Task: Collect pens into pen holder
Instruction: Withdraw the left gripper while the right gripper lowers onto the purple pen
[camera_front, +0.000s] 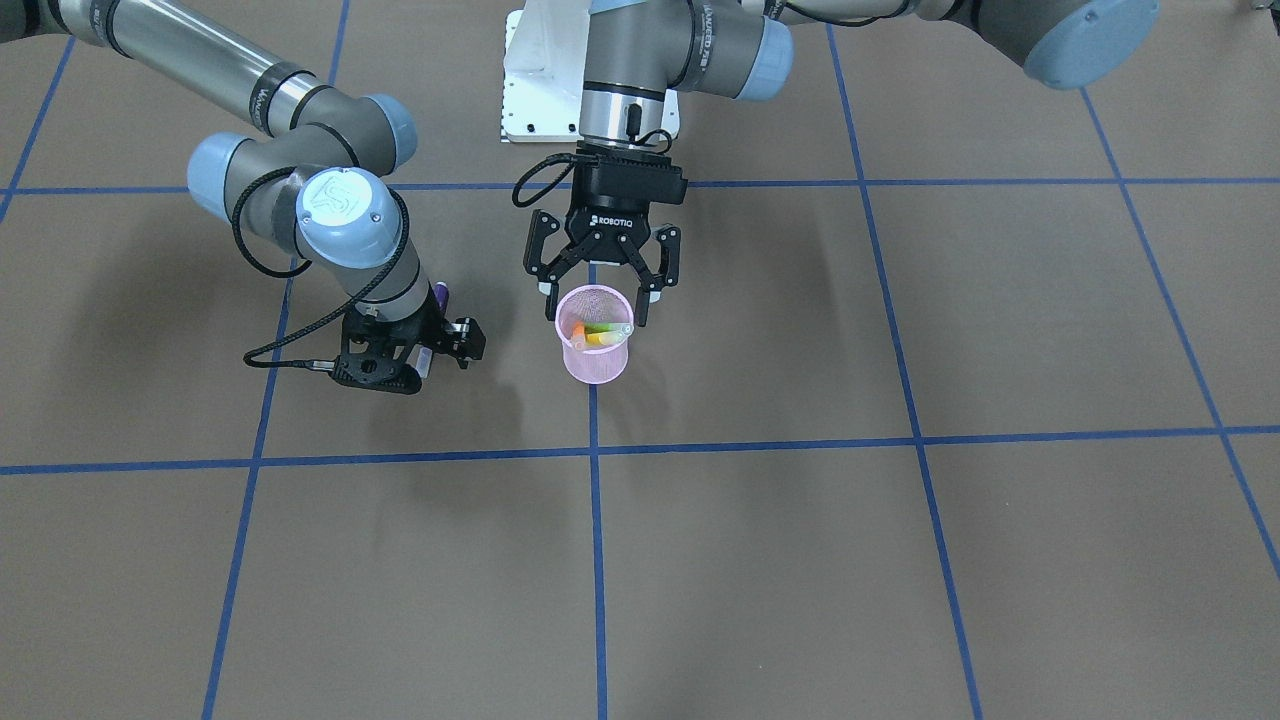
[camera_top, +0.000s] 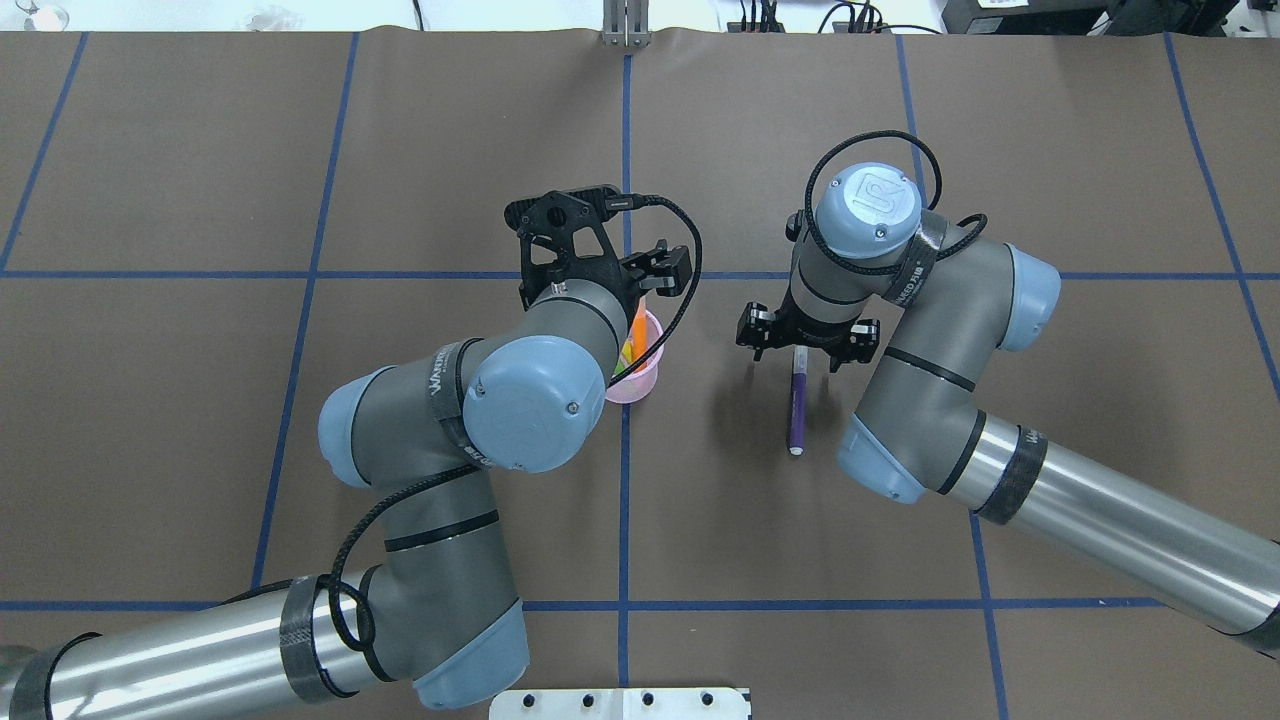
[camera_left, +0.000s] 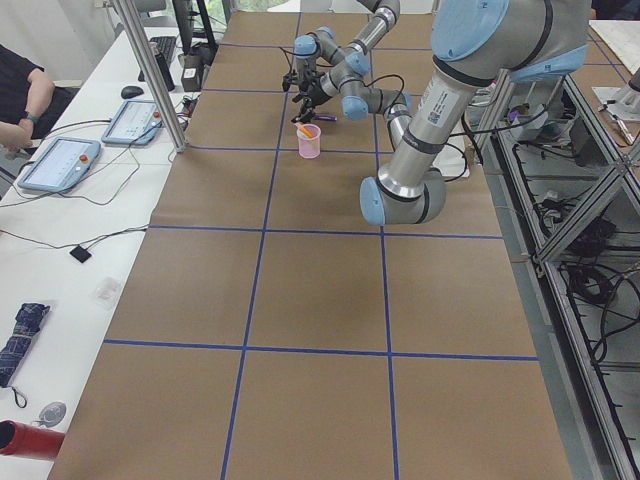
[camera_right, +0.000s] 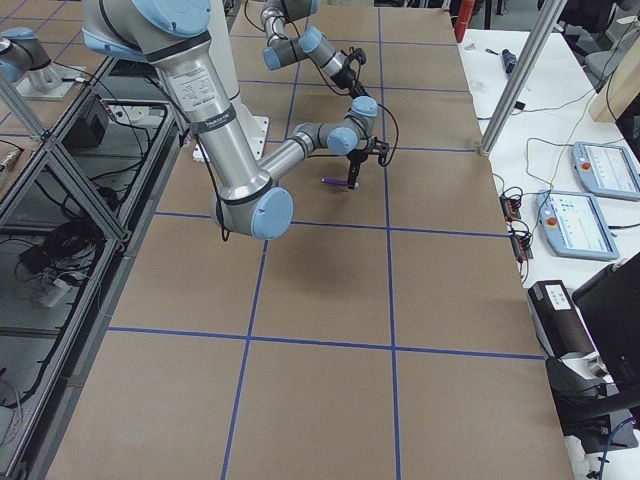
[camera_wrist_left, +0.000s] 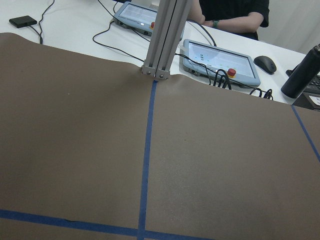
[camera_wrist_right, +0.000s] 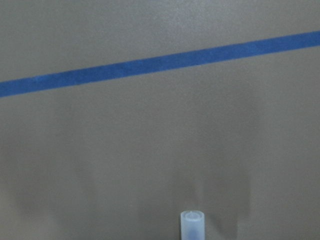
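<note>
The pink mesh pen holder (camera_front: 597, 362) stands upright near the table's middle and holds an orange pen (camera_front: 578, 331), a green pen (camera_front: 601, 327) and a yellow pen (camera_front: 603, 340). Well above its rim on the side away from the robot hangs my left gripper (camera_front: 598, 297), open, nothing between its fingers. A purple pen (camera_top: 797, 400) lies flat on the table, to the holder's right in the overhead view. My right gripper (camera_top: 800, 345) is low over its far end, open, with a finger on each side. The right wrist view shows only the pen's pale cap (camera_wrist_right: 192, 226).
Blue tape lines (camera_top: 625, 500) cross the brown table cover. The white base plate (camera_front: 535, 85) sits on the robot's side. Beyond the far edge are a metal post (camera_wrist_left: 162, 37), control tablets (camera_wrist_left: 220, 57) and a seated person (camera_left: 20, 90).
</note>
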